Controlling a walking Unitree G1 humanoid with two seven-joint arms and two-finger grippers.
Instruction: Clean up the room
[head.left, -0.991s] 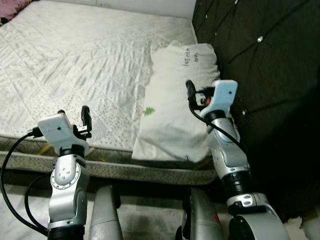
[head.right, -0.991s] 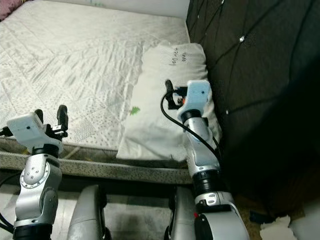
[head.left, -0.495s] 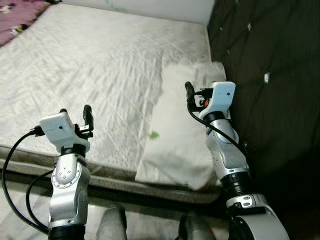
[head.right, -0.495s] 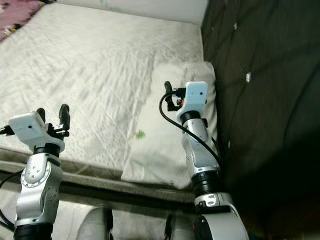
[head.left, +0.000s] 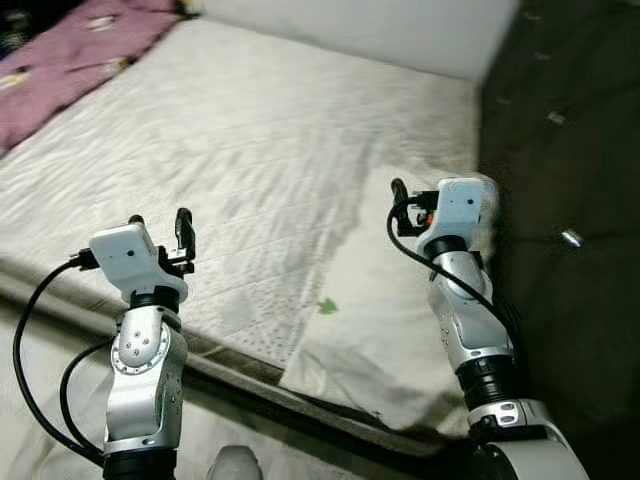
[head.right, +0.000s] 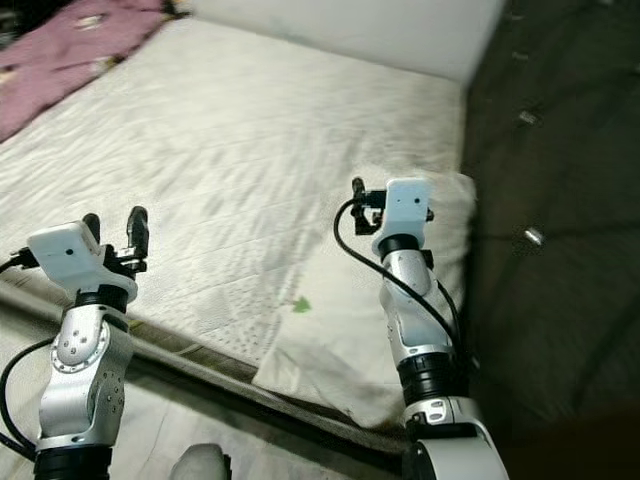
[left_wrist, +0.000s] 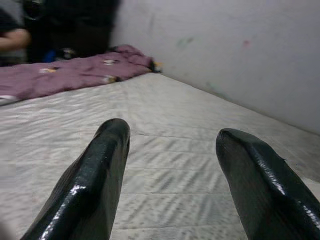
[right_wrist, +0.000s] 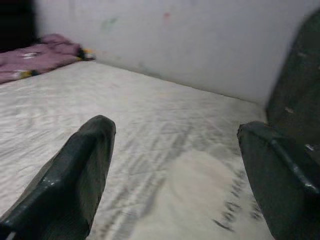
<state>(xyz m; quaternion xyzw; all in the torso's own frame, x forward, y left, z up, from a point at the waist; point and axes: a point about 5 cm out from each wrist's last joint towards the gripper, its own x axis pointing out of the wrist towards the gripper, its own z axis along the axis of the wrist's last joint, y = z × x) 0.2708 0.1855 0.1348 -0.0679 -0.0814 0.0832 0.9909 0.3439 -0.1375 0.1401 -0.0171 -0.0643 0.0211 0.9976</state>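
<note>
Bedroom, viewed from the near edge of a bed with a bare white quilted mattress (head.left: 250, 150); frames slightly blurred.

Nearest: left claw (head.left: 158, 222), on its silver arm at near left, raised over the mattress's near edge, touching nothing. Two black fingers (left_wrist: 95, 175) spread apart, released, nothing between them. A black cable loops from its wrist down past the bed edge.

Right claw (head.right: 357, 186) on the right arm, held up over the white pillow. Its fingers (right_wrist: 75, 175) stand wide apart in the right wrist view, released and empty.

White rectangular pillow (head.left: 390, 330) lies flat on the right side of the mattress, long side running near to far, right edge against the dark headboard. Near corner reaches the mattress's near edge. Small green mark (head.left: 327, 307) printed on its left part. Some dark handwriting at its far end, shown in the right wrist view, too blurred to read.

Dark tufted padded headboard (head.left: 560, 150) with shiny buttons runs along the right side.

Farther: crumpled purple-pink blanket (head.left: 70, 60) with small light patches, at the far left of the mattress.

Farthest: plain white wall (left_wrist: 225, 50) behind the bed. A person's arm (left_wrist: 12, 37) sits in the dark corner beyond the blanket in the left wrist view.
</note>
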